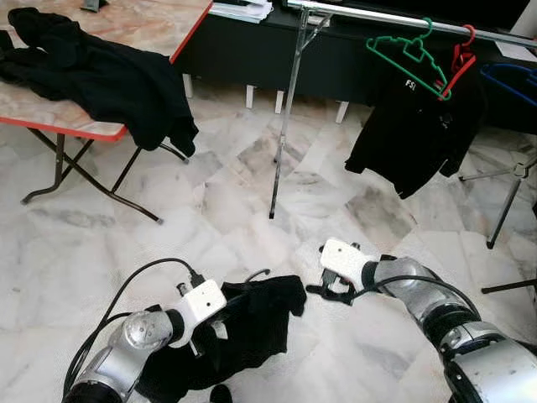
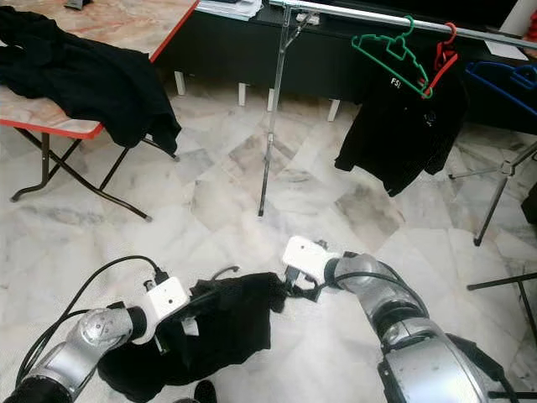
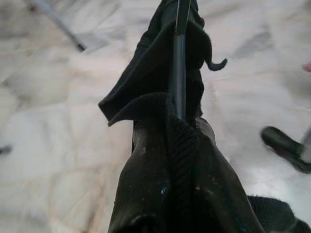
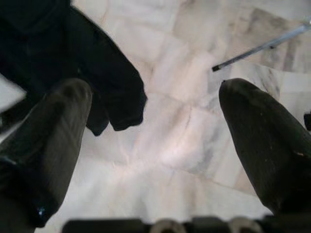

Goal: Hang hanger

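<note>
Hanger (image 3: 179, 53) with black garment (image 1: 243, 332) clamped in left gripper (image 1: 220, 323); right gripper (image 4: 155, 145) spread, empty. Hung shirt (image 1: 411, 134) reads "FS".

The marble floor (image 1: 252, 210) is being lit evenly and softly; both wrist views are being blurred, nearest parts defocused.

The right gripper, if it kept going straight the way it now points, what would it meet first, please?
Probably the marble floor: between the open right gripper fingers lies bare tile, with the black garment just beside its line. Depth is unclear.
</note>
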Tool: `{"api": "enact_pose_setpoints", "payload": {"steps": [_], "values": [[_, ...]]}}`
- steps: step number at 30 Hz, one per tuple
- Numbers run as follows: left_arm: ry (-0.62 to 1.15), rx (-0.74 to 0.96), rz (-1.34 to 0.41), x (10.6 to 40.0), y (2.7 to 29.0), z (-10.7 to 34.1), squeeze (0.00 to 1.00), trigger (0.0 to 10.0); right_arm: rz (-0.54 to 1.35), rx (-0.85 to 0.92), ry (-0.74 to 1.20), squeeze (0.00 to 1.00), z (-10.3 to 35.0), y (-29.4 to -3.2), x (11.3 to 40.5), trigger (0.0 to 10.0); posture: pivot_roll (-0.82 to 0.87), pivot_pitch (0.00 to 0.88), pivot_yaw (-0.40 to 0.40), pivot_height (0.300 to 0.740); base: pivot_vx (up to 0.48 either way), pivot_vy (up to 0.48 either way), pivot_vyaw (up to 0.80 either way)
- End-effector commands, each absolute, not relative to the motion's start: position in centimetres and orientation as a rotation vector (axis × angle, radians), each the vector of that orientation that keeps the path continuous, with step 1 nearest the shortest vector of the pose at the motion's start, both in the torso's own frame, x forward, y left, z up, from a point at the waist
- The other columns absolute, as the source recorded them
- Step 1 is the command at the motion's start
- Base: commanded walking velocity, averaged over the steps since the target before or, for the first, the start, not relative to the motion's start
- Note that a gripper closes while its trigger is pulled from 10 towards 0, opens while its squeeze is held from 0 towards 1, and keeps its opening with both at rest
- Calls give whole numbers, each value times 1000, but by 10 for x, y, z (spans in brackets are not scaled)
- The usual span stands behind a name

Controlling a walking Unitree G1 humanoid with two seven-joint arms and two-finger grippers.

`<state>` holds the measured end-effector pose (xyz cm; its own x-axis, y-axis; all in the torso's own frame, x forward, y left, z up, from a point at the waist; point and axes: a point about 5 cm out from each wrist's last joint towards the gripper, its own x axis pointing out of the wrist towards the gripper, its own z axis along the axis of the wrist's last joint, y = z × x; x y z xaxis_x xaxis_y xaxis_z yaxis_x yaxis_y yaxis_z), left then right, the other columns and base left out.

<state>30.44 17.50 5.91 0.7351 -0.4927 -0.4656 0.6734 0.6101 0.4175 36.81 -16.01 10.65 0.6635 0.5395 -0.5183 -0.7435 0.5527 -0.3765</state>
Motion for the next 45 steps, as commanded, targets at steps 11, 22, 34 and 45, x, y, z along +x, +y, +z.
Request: {"api": "enact_pose_setpoints", "payload": {"steps": [11,22,34,45], "values": [[193,239,-182,301,211,54,0,10000,373,-146,562,0,19,-176,315,10000,76,190,-79,740,0,0,0],[59,73,7,269,239,58,0,10000,58,109,729,0,-40,-175,256,10000,75,164,-66,740,0,0,0],[38,111,26,259,253,65,0,10000,-57,186,827,0,-58,-175,234,10000,84,149,-63,740,0,0,0],[38,111,26,259,253,65,0,10000,-57,186,827,0,-58,-175,234,10000,84,149,-63,740,0,0,0]]}}
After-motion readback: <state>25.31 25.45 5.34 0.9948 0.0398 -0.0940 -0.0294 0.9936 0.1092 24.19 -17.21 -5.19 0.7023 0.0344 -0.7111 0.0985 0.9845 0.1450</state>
